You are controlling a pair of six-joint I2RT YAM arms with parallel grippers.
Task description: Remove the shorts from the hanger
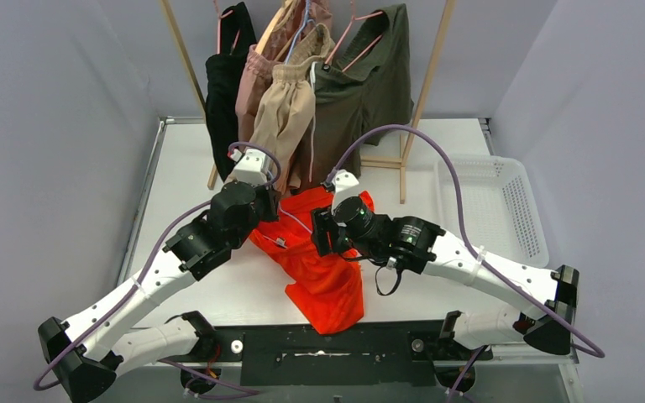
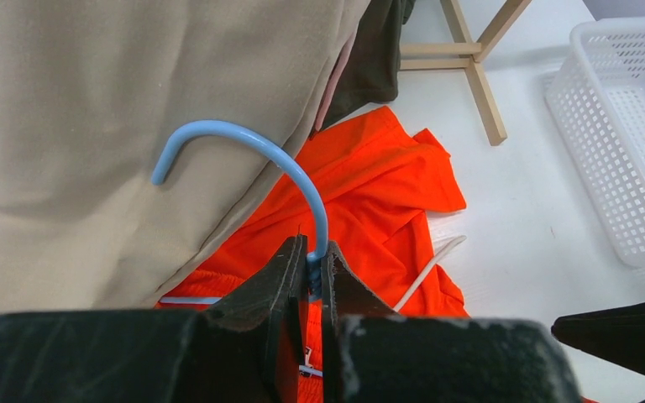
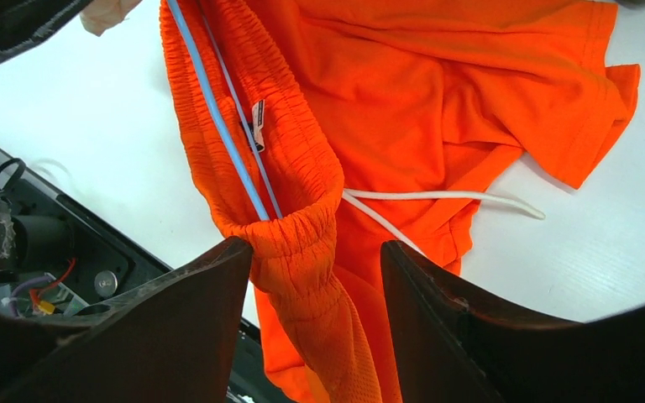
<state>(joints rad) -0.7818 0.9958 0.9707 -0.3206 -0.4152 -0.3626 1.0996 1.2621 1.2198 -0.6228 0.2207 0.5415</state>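
The bright orange shorts [image 1: 329, 285] hang over the white table between my two arms, still threaded on a light blue hanger [image 2: 248, 141]. My left gripper [image 2: 312, 252] is shut on the neck of the hanger's hook, close in front of the hanging beige shorts [image 2: 92, 126]. The hanger's thin blue bars [image 3: 218, 117] run inside the gathered orange waistband [image 3: 298, 227]. My right gripper [image 3: 315, 246] is open around the end of that waistband; the fabric touches the left finger, and a gap shows at the right finger. A white drawstring [image 3: 445, 196] trails over the table.
A wooden rack [image 1: 427, 88] at the back holds beige shorts [image 1: 290, 109], dusty pink shorts [image 1: 256, 84], dark olive shorts [image 1: 369, 84] and a black garment [image 1: 222, 92]. A white mesh basket [image 1: 504, 210] stands at the right. The table's black front rail [image 1: 327, 340] is near.
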